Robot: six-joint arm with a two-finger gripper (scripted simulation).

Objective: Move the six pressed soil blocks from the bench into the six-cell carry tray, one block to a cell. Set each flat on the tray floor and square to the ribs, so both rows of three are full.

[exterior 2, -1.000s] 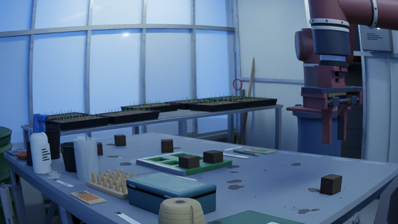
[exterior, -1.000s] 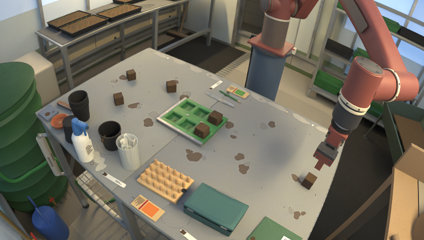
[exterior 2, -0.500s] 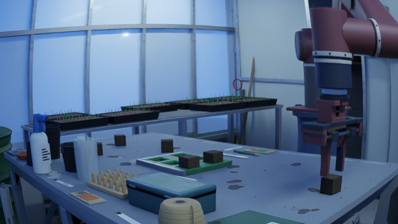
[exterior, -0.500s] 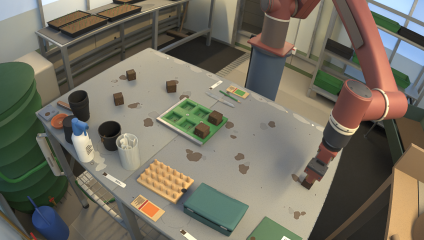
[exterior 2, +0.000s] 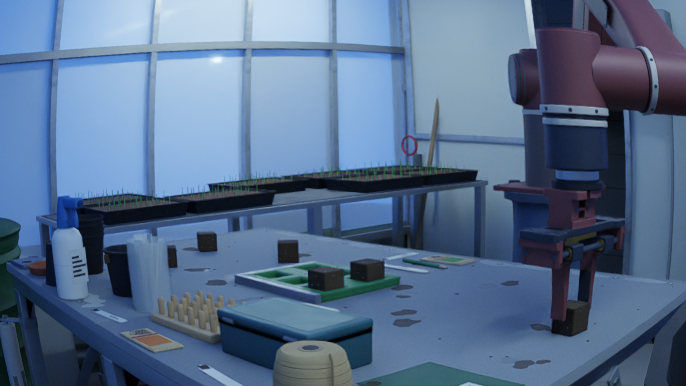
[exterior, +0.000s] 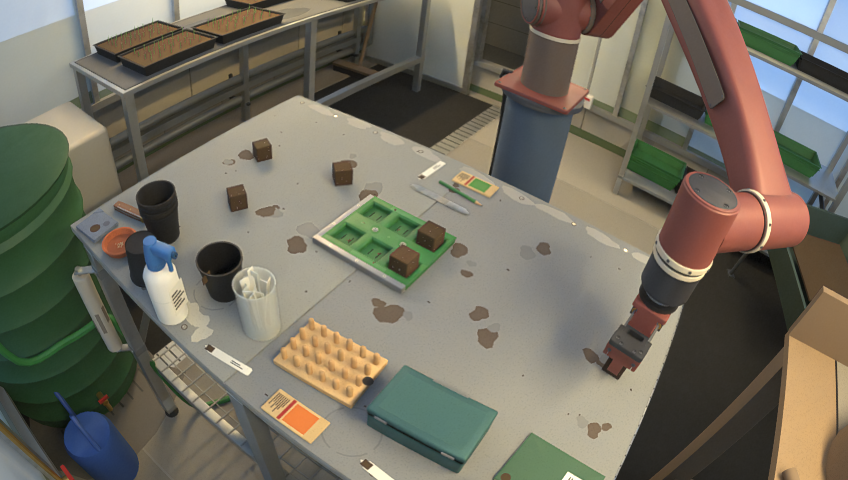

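A brown soil block (exterior 2: 573,318) rests on the bench near its right edge, and my gripper (exterior 2: 570,314) stands open straddling it, holding nothing. From the side camera the gripper (exterior: 619,366) hides most of that block. The green six-cell tray (exterior: 384,239) lies mid-bench with two blocks (exterior: 430,235) (exterior: 404,260) in its two cells nearest the arm's side; the other cells hold nothing. Three more blocks (exterior: 262,149) (exterior: 342,172) (exterior: 237,197) sit loose on the far left part of the bench.
Behind the bench stand a shelf of seedling trays (exterior: 160,41) and the arm's blue pedestal (exterior: 529,143). Black pots (exterior: 219,269), a spray bottle (exterior: 163,279), a white cup (exterior: 256,302), a peg board (exterior: 330,360) and a teal case (exterior: 431,416) crowd the near-left side.
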